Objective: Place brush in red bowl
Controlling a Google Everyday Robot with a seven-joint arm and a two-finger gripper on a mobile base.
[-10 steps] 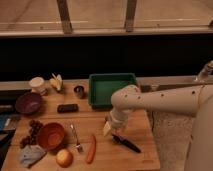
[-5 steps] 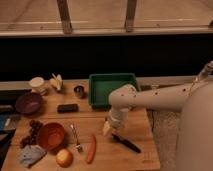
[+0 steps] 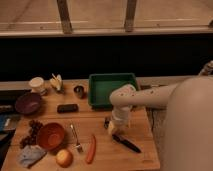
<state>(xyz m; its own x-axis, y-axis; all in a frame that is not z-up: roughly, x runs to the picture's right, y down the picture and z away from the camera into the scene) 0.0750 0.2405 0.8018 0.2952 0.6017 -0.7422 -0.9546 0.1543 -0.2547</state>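
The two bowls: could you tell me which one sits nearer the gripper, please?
The orange-red bowl, beside the fork; the dark purple bowl sits farther left. The gripper hangs right of both, by the brush.

The gripper hangs low over the near right part of the table, at the upper-left end of the brush. That end of the brush lies under the gripper and cannot be made out; only the black handle shows. A small dark item just left of the gripper is too small to identify. The white arm widens into a large blurred mass that fills the lower right corner, is cut off by the right and bottom edges, and hides part of the table's right edge. A dark-blue object is cut off at the left edge. The contents of the small cup cannot be told.
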